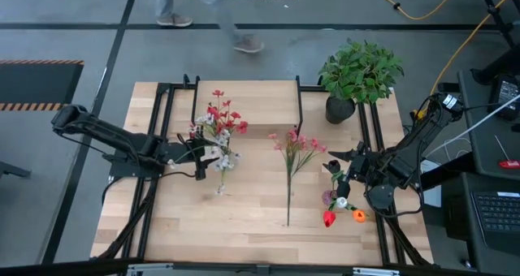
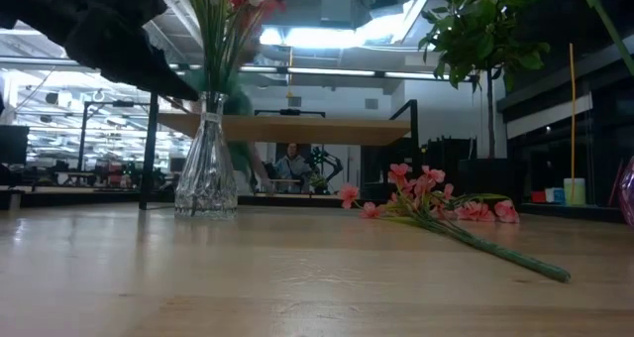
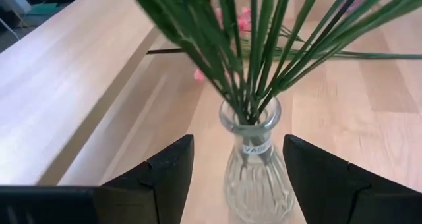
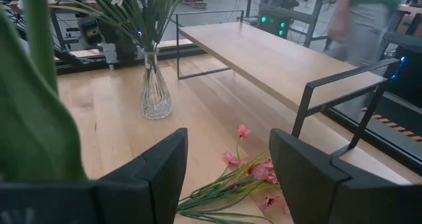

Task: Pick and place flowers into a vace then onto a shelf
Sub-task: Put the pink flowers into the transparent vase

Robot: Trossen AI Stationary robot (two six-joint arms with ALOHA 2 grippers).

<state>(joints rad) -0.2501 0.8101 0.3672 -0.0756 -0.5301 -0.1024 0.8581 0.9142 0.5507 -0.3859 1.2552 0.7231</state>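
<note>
a bushy green plant (image 1: 361,67) in a black pot (image 1: 339,109) is seen at the table's far edge, beyond the right gripper. a person (image 1: 207,12) is seen walking on the grey floor past the table, well apart from both grippers. yellow cable (image 1: 455,45) is laid over the floor past the right arm, and a keyboard (image 1: 495,212) is seen outboard of it.

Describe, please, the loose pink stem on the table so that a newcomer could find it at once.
Start at the wooden shelf along the table's far edge. In front of it, right of the glass vase with its bunch, one pink stem lies flat on the tabletop. It alone lies by itself: the other flowers stand in the vase or sit by the right pincer.
</note>
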